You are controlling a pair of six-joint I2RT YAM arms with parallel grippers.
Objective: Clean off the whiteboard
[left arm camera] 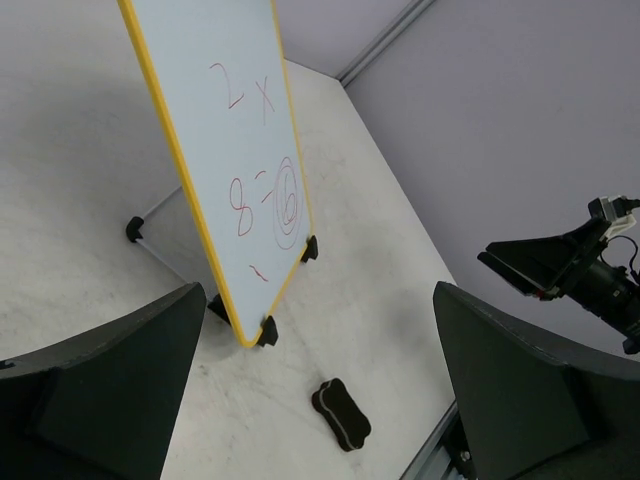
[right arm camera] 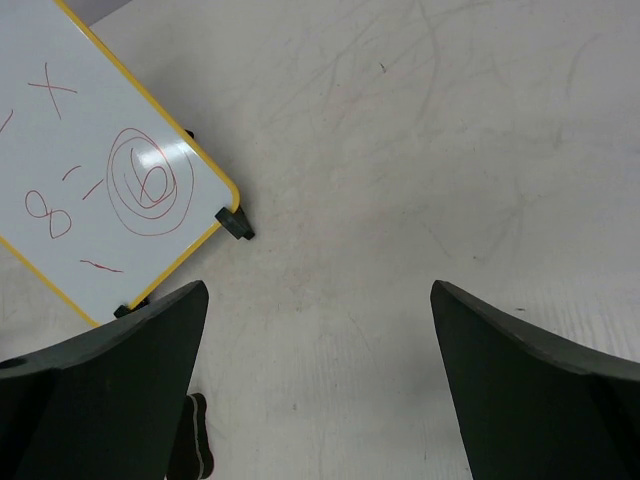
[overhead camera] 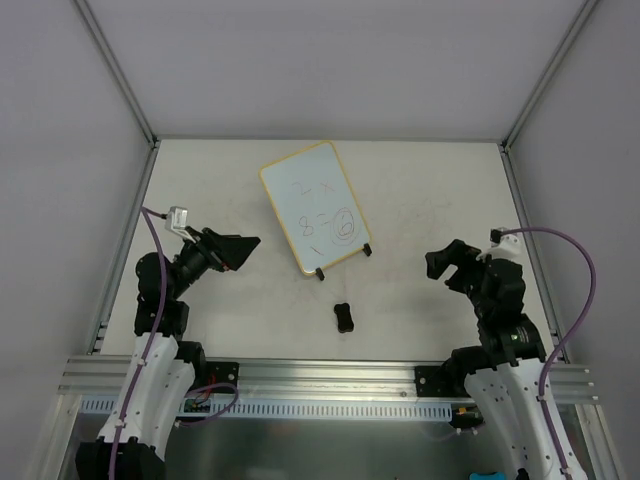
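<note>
The whiteboard [overhead camera: 314, 205] with a yellow rim and black feet stands tilted at the table's middle, with red marker scribbles on it. It also shows in the left wrist view [left arm camera: 225, 140] and the right wrist view [right arm camera: 95, 170]. A small black eraser block [overhead camera: 343, 317] lies in front of it, seen in the left wrist view [left arm camera: 341, 414] and at the right wrist view's lower left [right arm camera: 194, 450]. My left gripper [overhead camera: 243, 250] is open and empty, left of the board. My right gripper [overhead camera: 445, 266] is open and empty, right of the board.
The grey table [overhead camera: 430, 190] has a metal frame rail along its near edge [overhead camera: 320, 375] and grey enclosure walls on three sides. The right arm shows in the left wrist view [left arm camera: 570, 265].
</note>
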